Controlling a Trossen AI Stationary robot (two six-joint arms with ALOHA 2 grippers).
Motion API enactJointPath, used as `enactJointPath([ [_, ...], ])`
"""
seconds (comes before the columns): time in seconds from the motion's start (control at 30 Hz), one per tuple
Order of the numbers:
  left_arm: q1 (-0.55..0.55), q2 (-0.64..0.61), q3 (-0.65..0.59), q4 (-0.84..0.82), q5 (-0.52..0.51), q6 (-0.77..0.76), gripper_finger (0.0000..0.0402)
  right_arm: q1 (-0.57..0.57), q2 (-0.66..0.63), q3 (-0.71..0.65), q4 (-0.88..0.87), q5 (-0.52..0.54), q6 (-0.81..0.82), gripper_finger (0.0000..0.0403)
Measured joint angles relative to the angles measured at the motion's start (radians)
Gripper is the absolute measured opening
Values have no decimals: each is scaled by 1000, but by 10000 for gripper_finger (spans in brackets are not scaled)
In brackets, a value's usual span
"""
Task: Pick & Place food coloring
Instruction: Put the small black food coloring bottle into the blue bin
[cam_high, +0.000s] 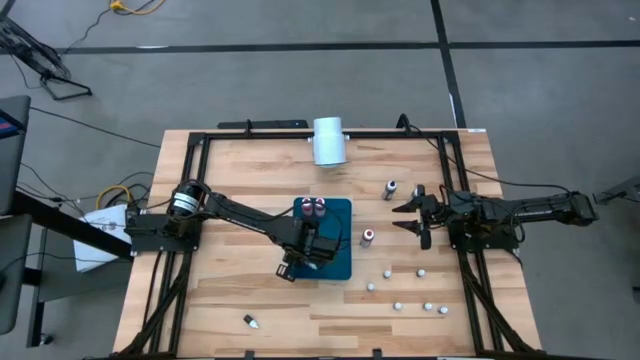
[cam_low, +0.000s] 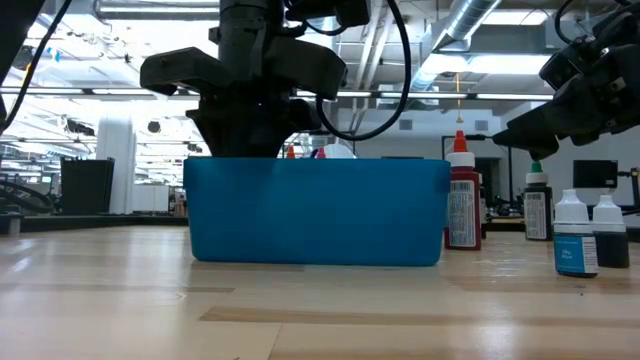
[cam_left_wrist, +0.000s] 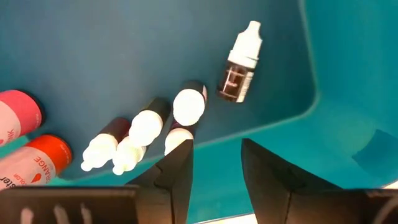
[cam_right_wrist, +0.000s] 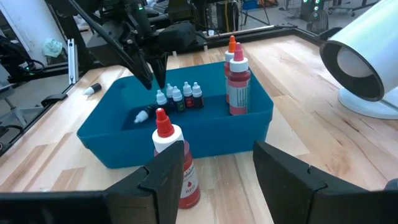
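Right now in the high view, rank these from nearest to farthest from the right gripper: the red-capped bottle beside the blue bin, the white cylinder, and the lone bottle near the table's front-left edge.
1. The red-capped bottle, standing just right of the blue bin, sits closest to the right gripper.
2. The white cylinder, at the table's far edge.
3. The lone bottle, lying front-left.

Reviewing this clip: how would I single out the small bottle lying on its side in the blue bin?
Find the blue bin mid-table, under the left gripper. On its floor a row of small white-capped bottles stands upright. The lying bottle rests apart from them: dark body, white dropper cap, the only small one tipped over.
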Motion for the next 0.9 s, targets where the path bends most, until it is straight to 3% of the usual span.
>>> enactJointPath([
  [0.53, -15, 0, 0, 2, 0, 1, 128, 0, 0, 0, 0, 0, 0, 184],
  [0.9, -31, -2, 0, 100, -1, 113, 128, 0, 0, 0, 0, 0, 0, 184],
])
